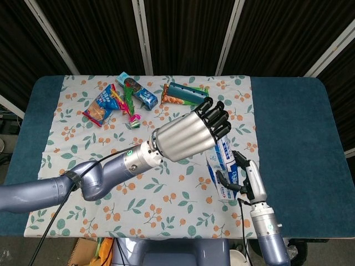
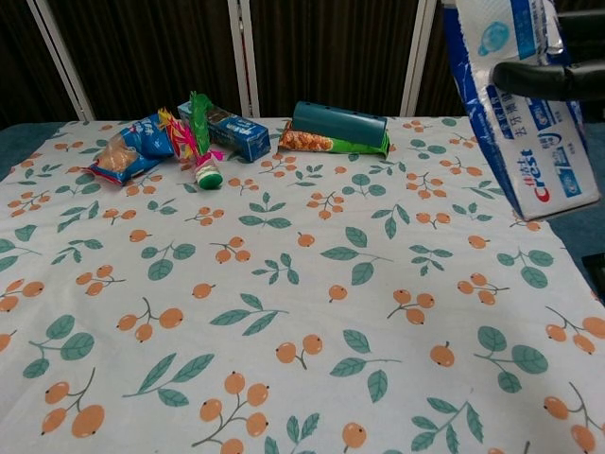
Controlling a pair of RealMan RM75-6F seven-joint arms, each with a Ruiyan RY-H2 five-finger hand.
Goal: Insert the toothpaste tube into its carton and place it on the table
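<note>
The blue-and-white toothpaste carton (image 1: 224,162) stands tilted above the cloth's right side; in the chest view the carton (image 2: 515,123) fills the upper right corner. My right hand (image 1: 247,180) grips its lower end from the right, one black finger (image 2: 548,80) crossing its face. My left hand (image 1: 186,137) hovers over the carton's upper end, back toward the camera, fingers curled forward. It hides the carton's top opening. The toothpaste tube is not visible in either view. Whether the left hand holds anything cannot be seen.
A floral cloth (image 1: 83,144) covers the blue table (image 1: 294,138). Along its far edge lie a chips bag (image 1: 100,106), a blue box (image 1: 138,94), a teal pack (image 1: 186,94) and a small bright toy (image 1: 132,117).
</note>
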